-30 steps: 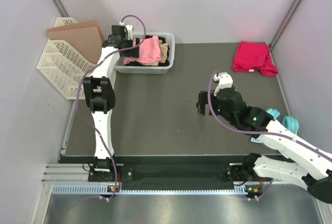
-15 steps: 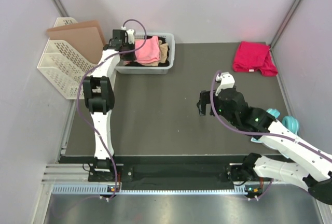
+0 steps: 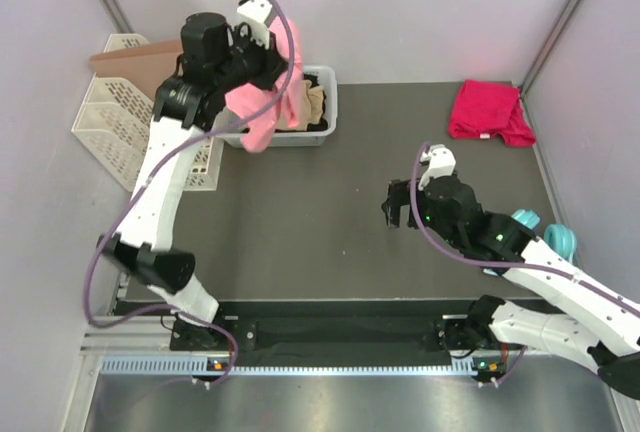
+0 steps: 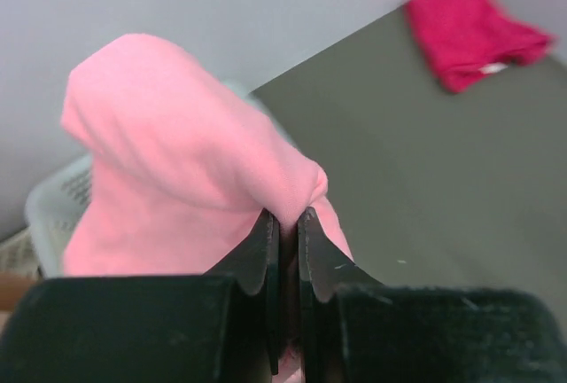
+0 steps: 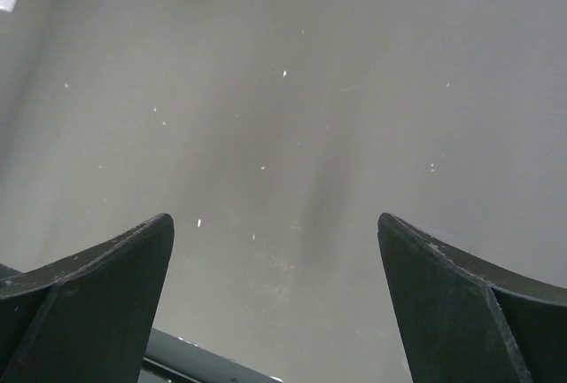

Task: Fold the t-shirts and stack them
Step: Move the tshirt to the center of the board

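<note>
A salmon pink t-shirt (image 3: 256,117) hangs in the air over the left end of the grey basket (image 3: 328,112), pinched at a fold by my left gripper (image 3: 262,74), which is raised high. In the left wrist view the left gripper (image 4: 288,215) has its jaws shut on that pink t-shirt (image 4: 177,161). A tan t-shirt (image 3: 315,102) and dark cloth stay in the basket. The magenta-red t-shirt (image 3: 488,110) lies folded at the table's far right corner, and the left wrist view shows this magenta-red t-shirt (image 4: 474,33) too. My right gripper (image 3: 395,207) hovers open over bare mat; the right gripper (image 5: 275,223) holds nothing.
A white file rack (image 3: 105,127) with a brown board (image 3: 135,55) stands left of the basket. A teal headband (image 3: 548,234) lies by the right arm near the right table edge. Walls close in the back and both sides.
My left gripper shut on the pink t-shirt inside the basket, then rose, pulling the shirt up out of it. The right arm barely moved.
</note>
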